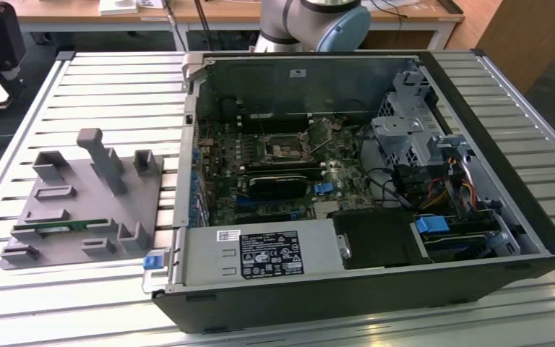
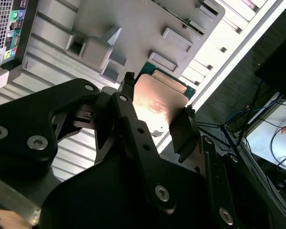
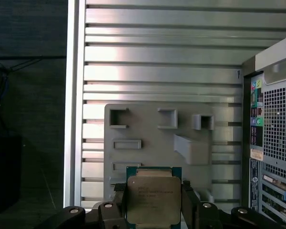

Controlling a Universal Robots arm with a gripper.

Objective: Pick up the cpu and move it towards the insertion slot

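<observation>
I see gripper (image 3: 152, 212) pinching the cpu (image 3: 151, 193) by two edges | over grey holder tray (image 3: 148, 157) on slatted table (image 3: 157, 62) | computer case (image 3: 274, 119) beside tray

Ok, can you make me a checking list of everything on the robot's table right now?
Surface: slatted metal table, carrying everything.
Job's things: the cpu sits between the pincer's fingers, seen against the grey holder tray; the insertion slot is inside the open computer case.
Clutter: green memory stick on the tray.
Grippers: pincer shut on the cpu.
Cables: coloured wires inside the case.
Surroundings: wooden desk behind.
</observation>
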